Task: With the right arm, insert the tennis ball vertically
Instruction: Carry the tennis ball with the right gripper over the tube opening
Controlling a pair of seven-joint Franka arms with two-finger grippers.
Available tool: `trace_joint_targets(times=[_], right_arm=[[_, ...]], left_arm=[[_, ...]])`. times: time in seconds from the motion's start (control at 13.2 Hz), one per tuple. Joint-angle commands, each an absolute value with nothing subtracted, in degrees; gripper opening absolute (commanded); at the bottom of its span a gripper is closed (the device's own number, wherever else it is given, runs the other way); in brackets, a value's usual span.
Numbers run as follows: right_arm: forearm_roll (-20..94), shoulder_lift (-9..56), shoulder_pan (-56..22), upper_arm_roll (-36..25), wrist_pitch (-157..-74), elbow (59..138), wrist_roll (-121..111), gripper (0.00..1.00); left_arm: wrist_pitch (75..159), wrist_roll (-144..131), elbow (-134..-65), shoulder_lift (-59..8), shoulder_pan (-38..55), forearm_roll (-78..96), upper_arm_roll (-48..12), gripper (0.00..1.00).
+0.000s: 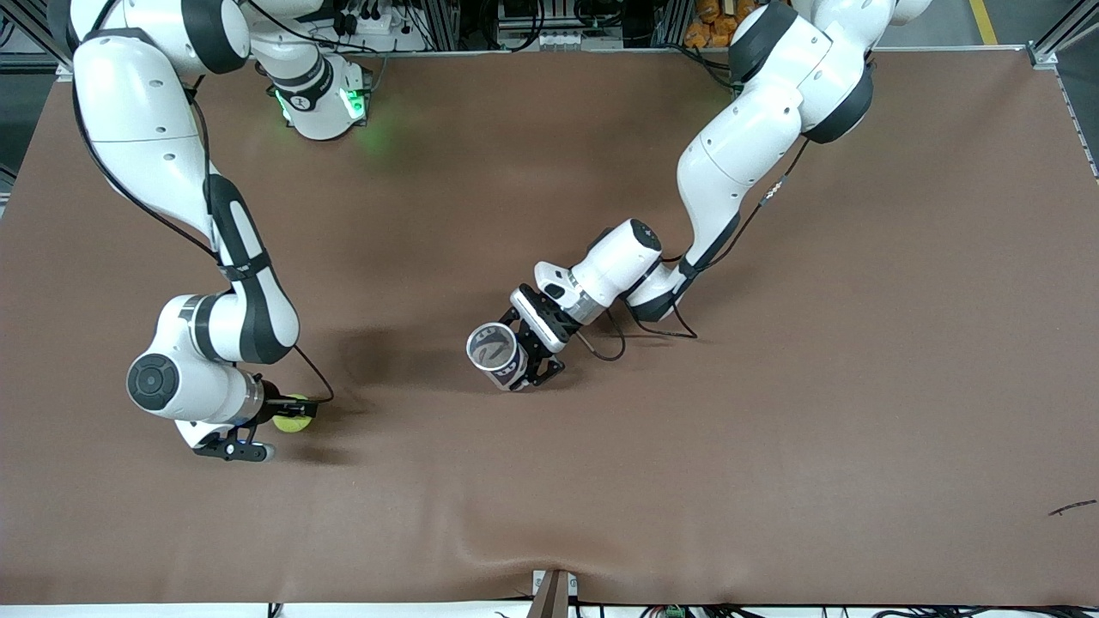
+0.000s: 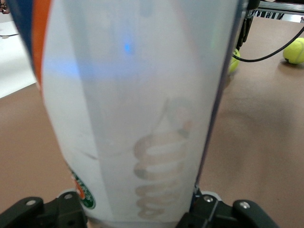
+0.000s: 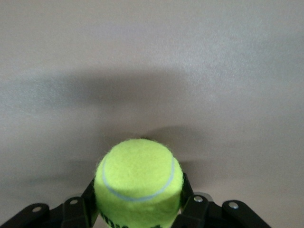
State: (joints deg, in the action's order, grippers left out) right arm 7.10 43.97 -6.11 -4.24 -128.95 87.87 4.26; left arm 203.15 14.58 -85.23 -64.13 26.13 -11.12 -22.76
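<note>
Looking down from the high front camera, the right arm (image 1: pixel 185 215) bends low toward its own end of the brown table (image 1: pixel 773 429), and the right gripper (image 1: pixel 288 416) sits at the tabletop with its fingers pinching a yellow-green tennis ball (image 1: pixel 293 415). The ball looks to be at table level, so I'd judge the grasp has just been made and the lift has not yet begun. Near the middle of the table the left gripper (image 1: pixel 524 356) clamps a clear tennis ball tube (image 1: pixel 496 354) by its side. The tube stands with its open mouth (image 1: pixel 492 343) facing up, which is presumably why it is held this way: the ball can then drop straight down into it. The tube is well apart from the ball, toward the left arm's end.

In the left wrist view the tube (image 2: pixel 137 109) fills nearly everything, a see-through wall with an orange and blue label edge. The black fingers (image 2: pixel 28 211) press in on both sides of its base. Farther off, a second tennis ball (image 2: pixel 294 51) lies loose on the table.

In the right wrist view the tennis ball (image 3: pixel 138 183) sits squeezed between the two black fingers (image 3: pixel 80 211), seam showing, with bare table all round it.
</note>
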Motion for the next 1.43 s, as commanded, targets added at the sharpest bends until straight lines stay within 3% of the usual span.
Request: trace_joint_targets(times=[0.0, 0.38, 0.68, 0.98, 1.06, 1.36], right_arm=[[7.8, 41.1, -5.5, -3.7, -127.6, 87.5, 0.6, 0.35], [13.8, 33.6, -6.3, -0.9, -116.3, 87.1, 1.4, 0.37], [19.3, 33.6, -11.1, -0.5, -108.1, 79.1, 15.4, 0.37], [19.4, 33.8, -18.4, -0.4, -108.4, 75.9, 33.5, 0.37], [19.4, 34.3, -19.9, -0.4, -108.5, 74.5, 37.1, 0.38], [20.7, 34.6, -24.2, -0.6, -110.6, 74.0, 45.2, 0.38]], left_arm=[[203.8, 14.1, -83.6, -65.6, 26.9, -10.3, -22.3, 0.73], [203.8, 14.2, -83.7, -65.9, 26.9, -10.3, -22.2, 0.74], [203.8, 14.1, -83.7, -65.8, 26.9, -10.3, -22.2, 0.74], [203.8, 14.1, -83.7, -65.8, 26.8, -10.3, -22.2, 0.78], [203.8, 14.1, -83.7, -65.8, 26.8, -10.3, -22.3, 0.83], [203.8, 14.1, -83.6, -65.8, 26.8, -10.3, -22.3, 0.85]])
